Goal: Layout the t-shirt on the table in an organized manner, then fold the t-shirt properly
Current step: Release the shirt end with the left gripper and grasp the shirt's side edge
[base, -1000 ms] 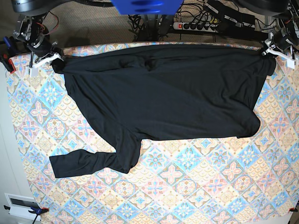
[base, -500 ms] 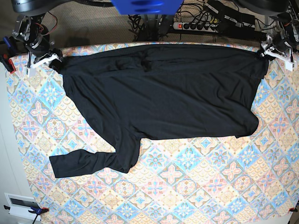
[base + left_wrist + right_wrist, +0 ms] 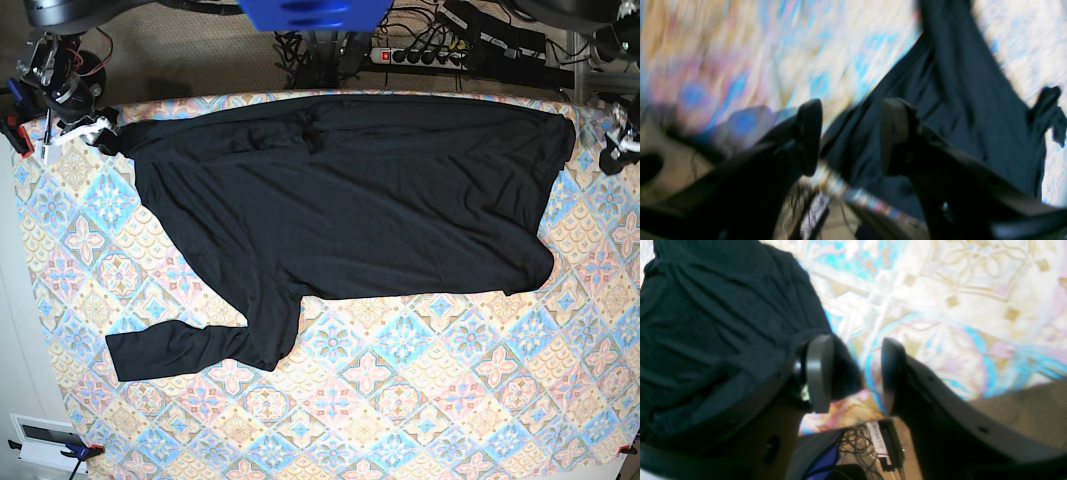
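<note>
The black t-shirt (image 3: 350, 200) lies spread across the far half of the table (image 3: 400, 400), one long sleeve (image 3: 170, 350) trailing toward the front left. My right gripper (image 3: 72, 131) is at the far left corner, open, just off the shirt's corner. In the right wrist view its jaws stand apart over the table (image 3: 957, 306), and the t-shirt (image 3: 706, 323) ends beside the left finger (image 3: 820, 373). My left gripper (image 3: 618, 140) hangs open off the far right corner, apart from the cloth. The left wrist view is blurred: open fingers (image 3: 810, 136), with the t-shirt (image 3: 957, 100) beyond them.
A power strip with cables (image 3: 420, 55) lies on the floor behind the table. A blue part (image 3: 310, 12) hangs over the far edge. Clamps (image 3: 12, 125) grip the tablecloth at the left corners. A white box (image 3: 40, 440) sits at the lower left.
Both grippers opened and let go of the shirt's far corners. Each has drawn outward, away from the cloth, and the right-hand corner has slackened onto the table.
</note>
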`<action>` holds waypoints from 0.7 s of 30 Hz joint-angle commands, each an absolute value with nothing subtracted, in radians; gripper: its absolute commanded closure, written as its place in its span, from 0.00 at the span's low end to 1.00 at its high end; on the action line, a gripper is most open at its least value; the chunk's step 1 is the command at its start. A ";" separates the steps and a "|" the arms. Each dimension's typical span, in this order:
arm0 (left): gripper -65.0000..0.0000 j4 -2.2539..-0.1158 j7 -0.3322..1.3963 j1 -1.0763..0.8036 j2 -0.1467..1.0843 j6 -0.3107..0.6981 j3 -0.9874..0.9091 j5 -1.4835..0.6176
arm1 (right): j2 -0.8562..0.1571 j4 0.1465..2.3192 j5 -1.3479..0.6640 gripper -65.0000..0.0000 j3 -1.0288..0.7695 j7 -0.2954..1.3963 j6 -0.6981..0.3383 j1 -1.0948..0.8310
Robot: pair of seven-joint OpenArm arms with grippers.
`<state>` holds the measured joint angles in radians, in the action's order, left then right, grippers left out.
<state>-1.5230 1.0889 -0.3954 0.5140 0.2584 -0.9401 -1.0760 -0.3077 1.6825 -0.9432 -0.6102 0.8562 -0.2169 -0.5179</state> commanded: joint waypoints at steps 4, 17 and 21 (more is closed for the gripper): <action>0.58 -1.532 1.072 -0.226 0.529 0.262 -0.862 -0.969 | -0.325 1.702 -0.954 0.63 -0.618 0.840 -0.225 -0.521; 0.58 -1.239 0.851 0.234 0.409 0.260 -0.565 -0.498 | -0.325 1.776 -0.954 0.63 -0.618 0.840 -0.223 -0.521; 0.58 -1.162 0.771 0.292 0.406 0.260 -0.455 -0.437 | -0.325 1.779 -0.954 0.63 -0.618 0.840 -0.223 -0.521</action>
